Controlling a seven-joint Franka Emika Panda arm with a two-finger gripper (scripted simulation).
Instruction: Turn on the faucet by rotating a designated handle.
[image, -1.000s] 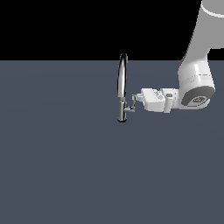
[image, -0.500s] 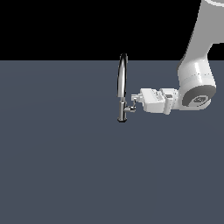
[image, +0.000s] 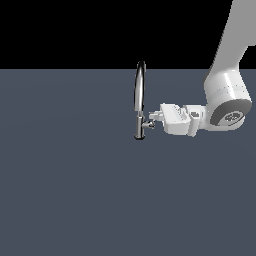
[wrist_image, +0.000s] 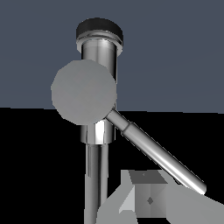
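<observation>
The chrome faucet (image: 139, 95) stands upright on the dark floor, with its arched spout on top. From its base a short stub points to the exterior view's right and carries the handle (image: 147, 125). My gripper (image: 153, 118) reaches in level from that side, its tips right at the handle's end. In the wrist view the faucet's base (wrist_image: 99, 52) with its dark foot fills the middle. The stub's round end (wrist_image: 83, 92) faces the camera, and the handle's lever (wrist_image: 155, 153) slants away from it. My fingertips (wrist_image: 148, 199) sit together beside the lever, shut on nothing.
A flat dark grey floor (image: 65, 190) surrounds the faucet. The white arm (image: 227, 95) comes down from the upper part of the exterior view's right.
The gripper has sunk slightly lower at the handle's end. The faucet's body has not moved.
</observation>
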